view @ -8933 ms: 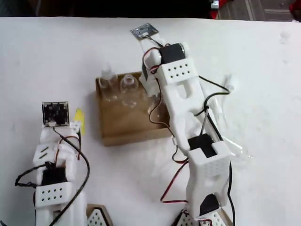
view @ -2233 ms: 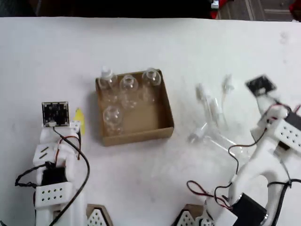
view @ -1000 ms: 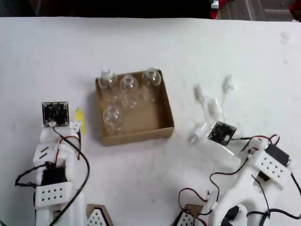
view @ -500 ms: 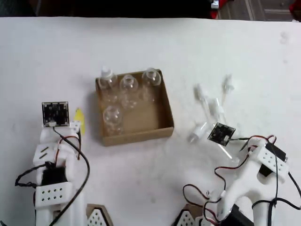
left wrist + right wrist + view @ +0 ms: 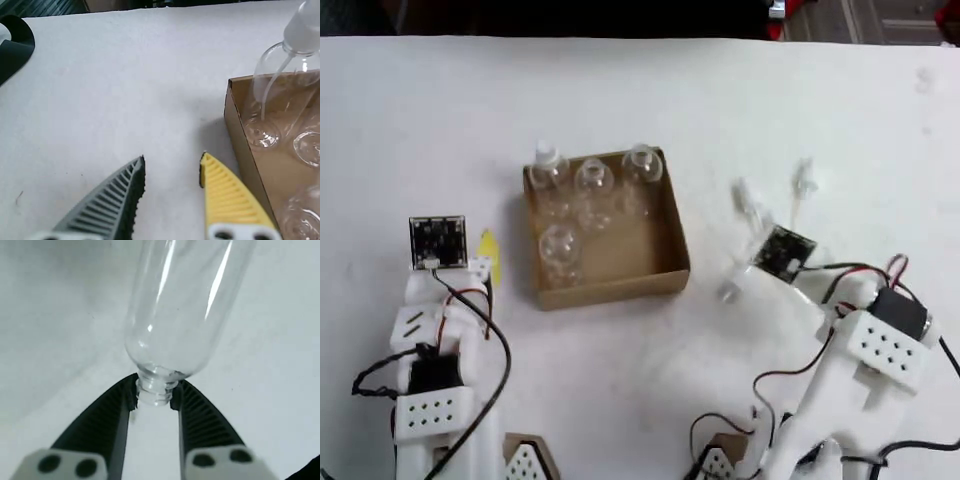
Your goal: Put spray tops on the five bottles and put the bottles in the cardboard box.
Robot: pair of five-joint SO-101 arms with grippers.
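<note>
— What does the right gripper have?

— A clear plastic bottle. Its two black fingers are clenched on the threaded neck, one on each side. The neck is bare, with no spray top on it, and the body points away from the wrist over the white table. I cannot tell whether the bottle rests on the cloth or hangs just above it.

— And the brown cardboard box?

— It sits near the middle of the table, between the two arms. Four clear bottles are inside: three in a row along the far wall and one nearer the front, on the left arm's side. The one in the far corner stands upright and wears a white top with a thin tube running down inside.

— The left gripper?

— Released. Its grey finger and yellow finger stand apart with nothing between them, low over the table, just beside the box's outer wall.

— Anything loose?

— White spray tops lie on the table beyond the right arm's wrist, apart from the box.
</note>
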